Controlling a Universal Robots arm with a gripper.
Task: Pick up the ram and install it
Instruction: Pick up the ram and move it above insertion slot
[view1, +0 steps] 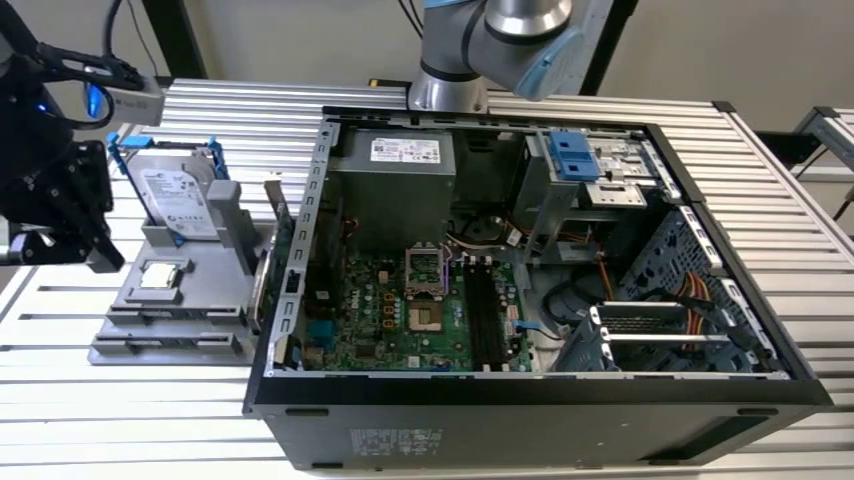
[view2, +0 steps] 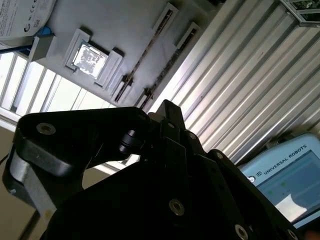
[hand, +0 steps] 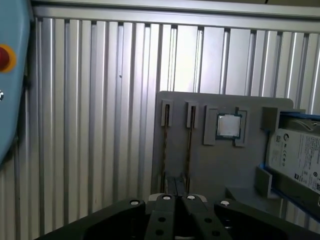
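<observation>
Approach is judged in hand: the black end effector (hand: 177, 198), closed and empty, is held near the grey plastic tray (hand: 220, 170) where the thin circuit-board ram (hand: 165, 145) is slotted edgewise. Opened, aligned jaws are called for.

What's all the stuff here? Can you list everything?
Open metal computer case: one, black, on the table.
Flat circuit motherboard: one, green, inside the case.
Flat plastic holder: one, grey, beside the case.
Thin ram sticks: two, dark edge-on, in the holder's slots.
Square metal CPU chip: one, silver, in the holder's pocket.
Blue-framed hard drive: one, silver, on the holder.
Ribbed metal table: one, silver, under everything.
Control tablet: one, light blue, apart from the holder.
Robot arm: one, grey and blue, behind the case.
Hand: one, black, empty, facing the holder.
</observation>
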